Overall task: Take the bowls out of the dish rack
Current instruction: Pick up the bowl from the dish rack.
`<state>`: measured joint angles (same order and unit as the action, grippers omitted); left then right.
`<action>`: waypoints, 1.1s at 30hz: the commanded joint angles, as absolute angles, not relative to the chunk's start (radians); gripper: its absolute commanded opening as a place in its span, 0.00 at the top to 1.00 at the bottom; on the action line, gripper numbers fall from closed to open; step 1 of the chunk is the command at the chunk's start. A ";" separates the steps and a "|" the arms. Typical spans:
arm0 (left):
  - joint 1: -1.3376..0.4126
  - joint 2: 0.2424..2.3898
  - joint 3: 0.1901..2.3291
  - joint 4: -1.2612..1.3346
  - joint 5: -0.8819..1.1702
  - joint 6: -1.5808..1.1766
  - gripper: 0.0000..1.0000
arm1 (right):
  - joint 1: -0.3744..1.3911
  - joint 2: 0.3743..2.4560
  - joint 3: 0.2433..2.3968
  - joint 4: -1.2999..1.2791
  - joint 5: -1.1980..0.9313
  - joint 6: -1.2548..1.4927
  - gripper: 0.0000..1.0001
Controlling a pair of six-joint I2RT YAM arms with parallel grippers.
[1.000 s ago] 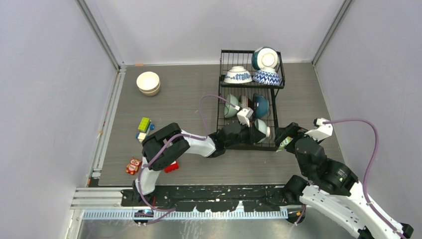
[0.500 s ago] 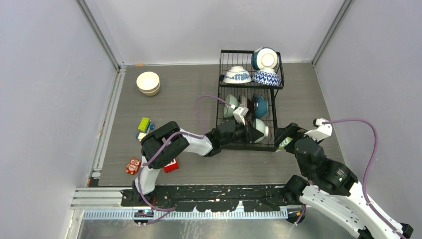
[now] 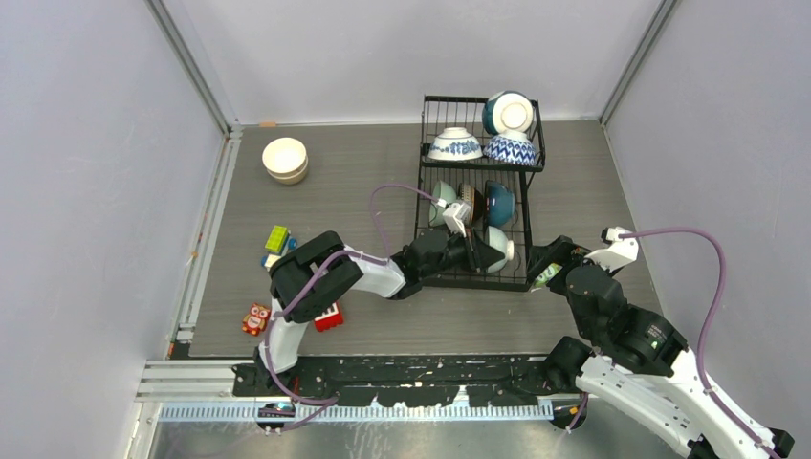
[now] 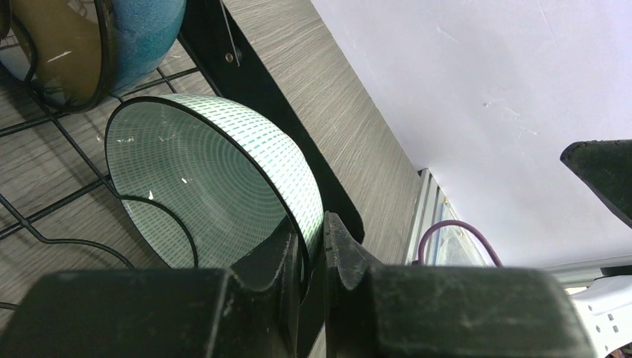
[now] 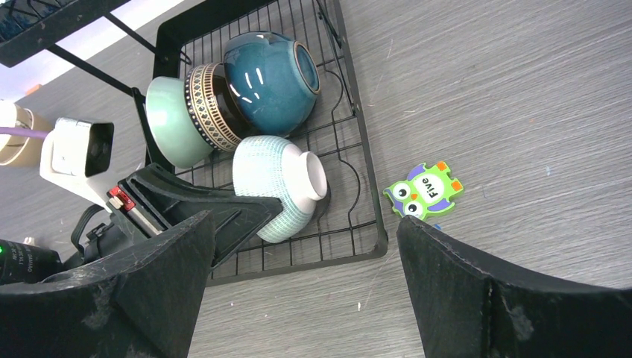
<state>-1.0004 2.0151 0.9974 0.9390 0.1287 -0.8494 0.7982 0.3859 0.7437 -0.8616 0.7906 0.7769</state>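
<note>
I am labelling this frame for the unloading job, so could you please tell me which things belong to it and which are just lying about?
Job: rack; striped bowl, pinched by the left gripper; teal bowl; brown bowl; green bowl; three upper bowls; cream bowls, outside the rack.
Lying about: green owl; red owl; toy blocks; red block.

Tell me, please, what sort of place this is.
Probably a robot lab test cell, not a kitchen: plain pale walls enclose a grey table, two arms are bolted at its near edge, and toy blocks lie near the dish rack.
</note>
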 commanded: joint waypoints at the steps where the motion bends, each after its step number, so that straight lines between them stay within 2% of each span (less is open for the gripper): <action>1: -0.993 1.901 1.012 1.165 0.145 -0.850 1.00 | 0.798 0.374 0.760 -0.849 0.811 0.776 0.05; 33: -0.959 1.812 1.036 1.204 0.295 -0.823 1.00 | 0.796 0.357 0.767 -0.839 0.799 0.762 0.05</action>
